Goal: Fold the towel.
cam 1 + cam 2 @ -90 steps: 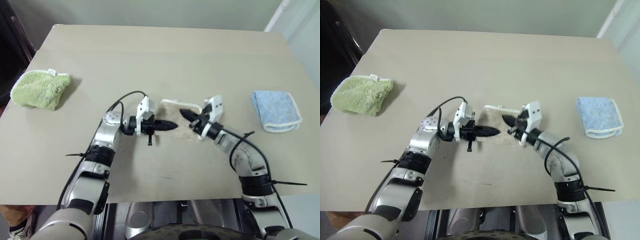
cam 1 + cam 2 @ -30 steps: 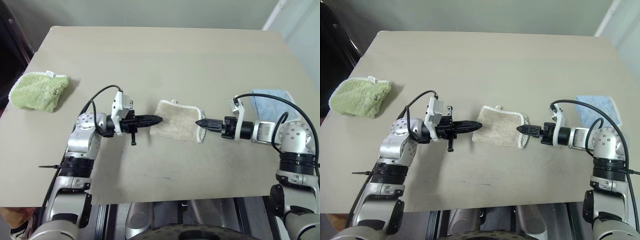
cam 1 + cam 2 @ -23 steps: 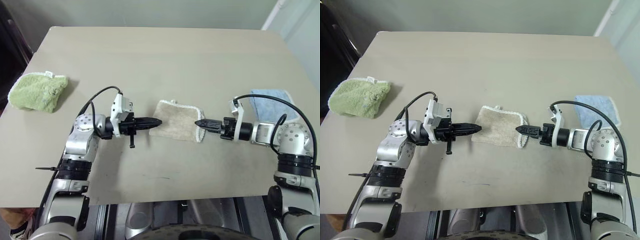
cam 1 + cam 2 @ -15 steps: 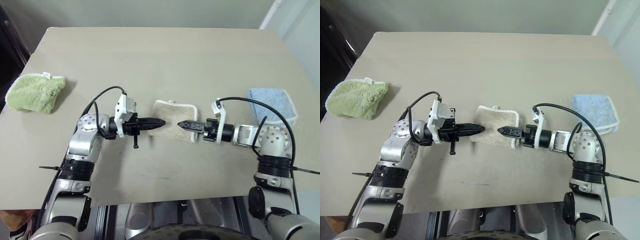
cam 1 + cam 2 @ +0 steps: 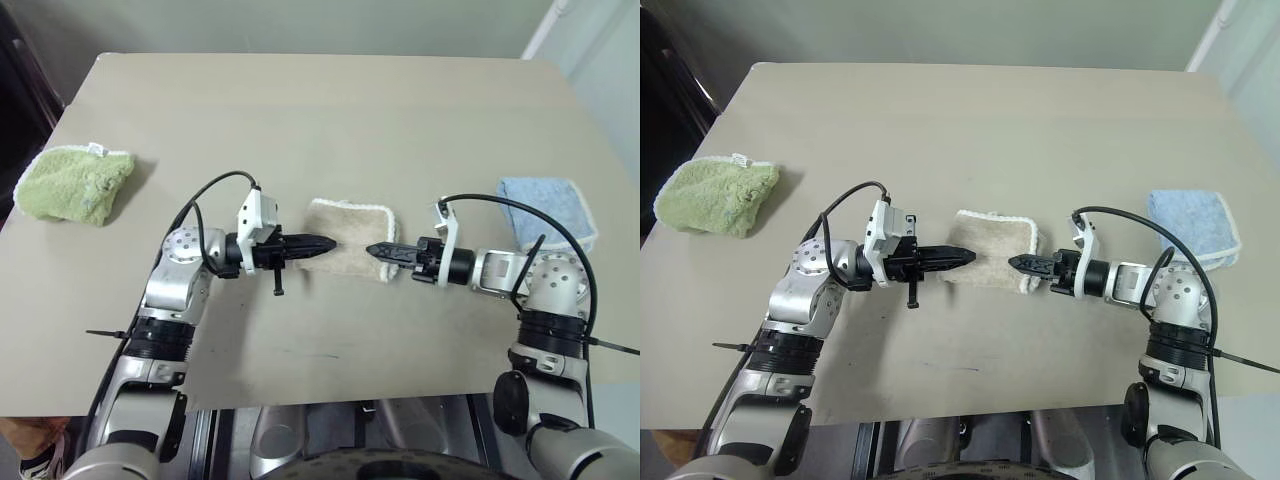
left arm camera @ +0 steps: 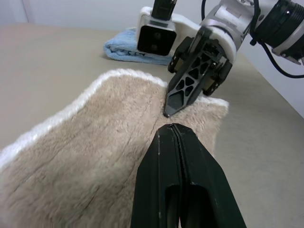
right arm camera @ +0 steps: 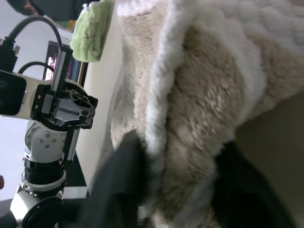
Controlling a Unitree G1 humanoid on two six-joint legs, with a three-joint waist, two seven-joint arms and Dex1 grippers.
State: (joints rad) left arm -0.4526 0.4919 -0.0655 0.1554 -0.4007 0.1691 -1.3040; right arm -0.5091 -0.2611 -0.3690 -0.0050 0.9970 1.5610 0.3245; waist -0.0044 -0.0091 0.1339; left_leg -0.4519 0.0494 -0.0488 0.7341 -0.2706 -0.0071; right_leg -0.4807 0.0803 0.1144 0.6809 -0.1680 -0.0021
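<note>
The right gripper point(image 5: 1019, 263) clamps the towel point(image 5: 990, 246) edge to fold it, while the closed left gripper point(image 5: 966, 256) pins the opposite side.

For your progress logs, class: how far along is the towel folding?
Done: the towel lies folded into a small pad on the table. In hand: the right gripper closes around its white-bordered edge; the shut left gripper rests over the other end. Left: any further fold.
</note>
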